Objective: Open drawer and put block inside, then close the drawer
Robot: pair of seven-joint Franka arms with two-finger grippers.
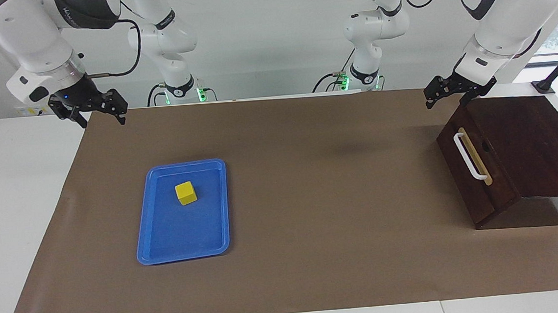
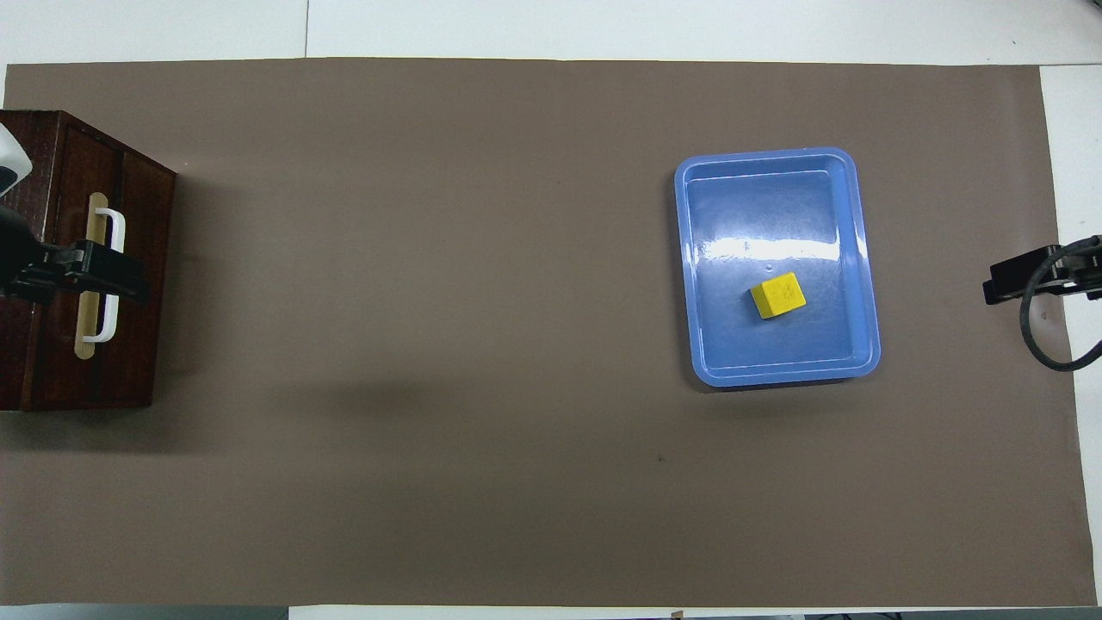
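The dark brown drawer (image 1: 476, 172) is shut in its wooden box at the left arm's end of the table. Its white bar handle (image 1: 470, 157) faces the middle of the table and also shows in the overhead view (image 2: 108, 275). The yellow block (image 1: 186, 193) lies in a blue tray (image 1: 184, 255), also in the overhead view (image 2: 777, 295). My left gripper (image 1: 445, 96) is open and empty, raised over the box's top front edge, apart from the handle. My right gripper (image 1: 102, 117) is open and empty, raised over the middle of the mat's end edge, beside the tray.
A brown mat (image 1: 311, 198) covers most of the white table. The blue tray (image 2: 775, 375) sits toward the right arm's end. The wooden box (image 2: 52, 379) stands at the mat's edge, partly out of the overhead view. Bare mat lies between tray and box.
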